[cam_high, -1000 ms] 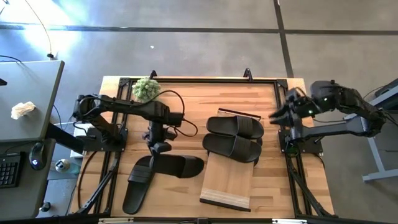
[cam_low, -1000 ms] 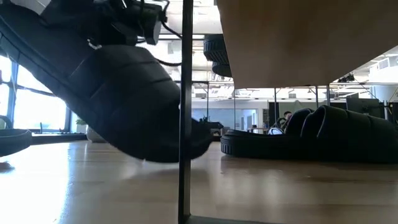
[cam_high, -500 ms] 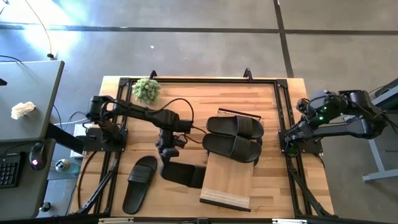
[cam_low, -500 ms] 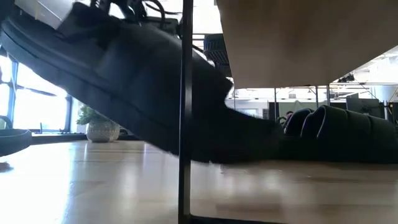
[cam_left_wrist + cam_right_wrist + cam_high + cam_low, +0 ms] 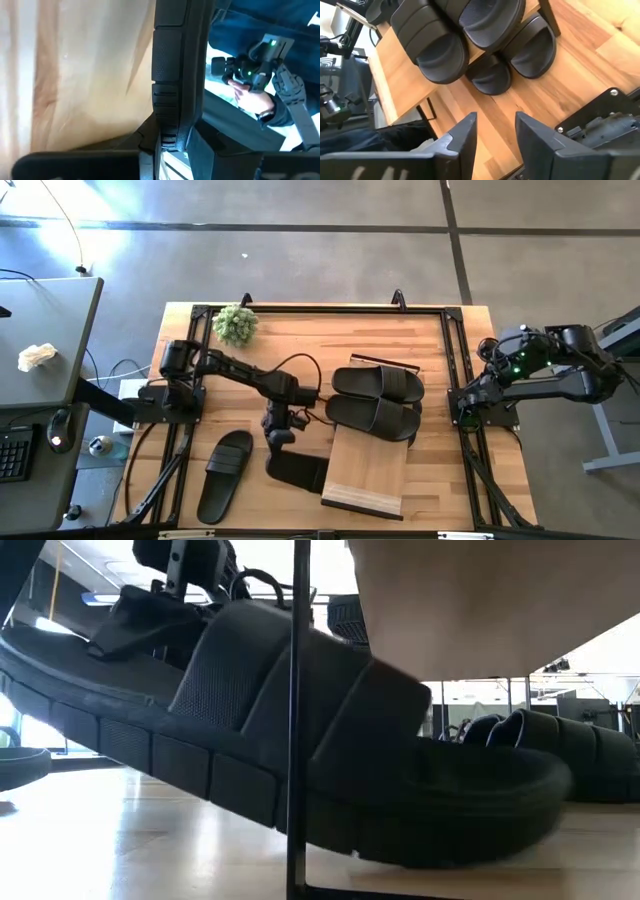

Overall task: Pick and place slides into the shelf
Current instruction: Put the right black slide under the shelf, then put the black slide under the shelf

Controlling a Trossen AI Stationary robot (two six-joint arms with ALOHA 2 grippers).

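Note:
My left gripper [image 5: 280, 434] is shut on a black slide [image 5: 297, 470] near the shelf's left side. The slide's toe half is hidden under the light-wood shelf [image 5: 365, 472]. In the low view this slide [image 5: 350, 760] slants, heel up at the gripper [image 5: 165, 595] and toe [image 5: 500, 825] down at the tabletop. Two slides [image 5: 378, 383] [image 5: 372, 418] lie on the shelf's far end. Another slide [image 5: 225, 475] lies flat on the table at the near left. My right gripper [image 5: 495, 134] is open and held high over the metal frame at the table's right edge. My left gripper pinches the slide's sole at its heel end [image 5: 110, 635]; one finger [image 5: 150, 620] lies on the footbed, and the sole hides the other. The fingers come slanting down from the table's far left. The slide tilts, heel raised and toe low beneath the shelf's plank.
The shelf's thin dark leg [image 5: 297, 740] stands right in front of the held slide. More slides [image 5: 540, 755] lie on the table under the shelf's far end. A small potted plant [image 5: 235, 323] stands at the far left. A person's hand [image 5: 257, 100] shows beyond the table.
My left gripper has gone down and toward the table's near right with the slide. The slide's toe has passed under the shelf's plank and sunk to the tabletop, while the heel stays raised. My right arm has drawn back to the table's right edge.

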